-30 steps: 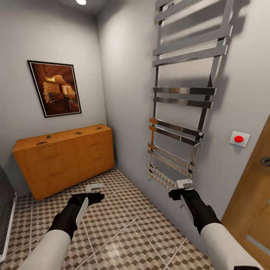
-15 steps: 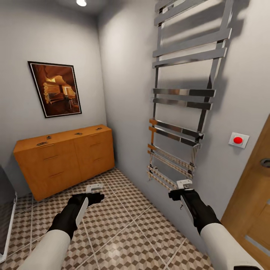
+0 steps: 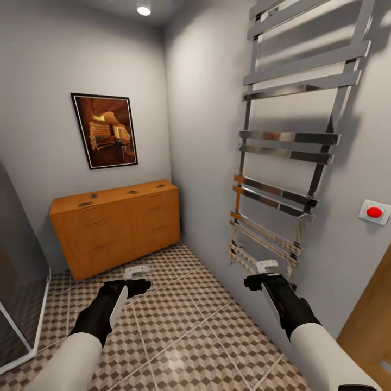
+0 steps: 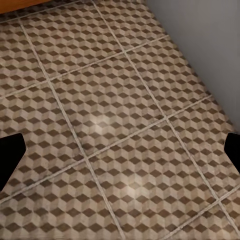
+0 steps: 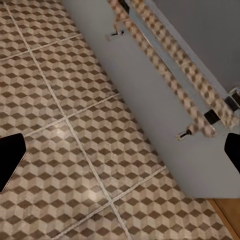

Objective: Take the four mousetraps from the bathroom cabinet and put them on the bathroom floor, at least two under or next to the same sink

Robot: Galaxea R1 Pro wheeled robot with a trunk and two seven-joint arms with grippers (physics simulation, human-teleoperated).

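The cabinet (image 3: 117,225), frame centre-left, runs lengthwise along the back wall; left gripper (image 3: 136,276) and right gripper (image 3: 262,273) fingers spread, empty.

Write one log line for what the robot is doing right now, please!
phase: approaching cabinet | mousetraps on cabinet top | left gripper open, empty | right gripper open, empty | bathroom floor ahead

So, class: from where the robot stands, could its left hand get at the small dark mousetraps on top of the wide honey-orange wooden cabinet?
Probably not yet. The left hand hangs over patterned floor tiles, well short of the cabinet; the mousetraps sit farther back, though nothing blocks the way.
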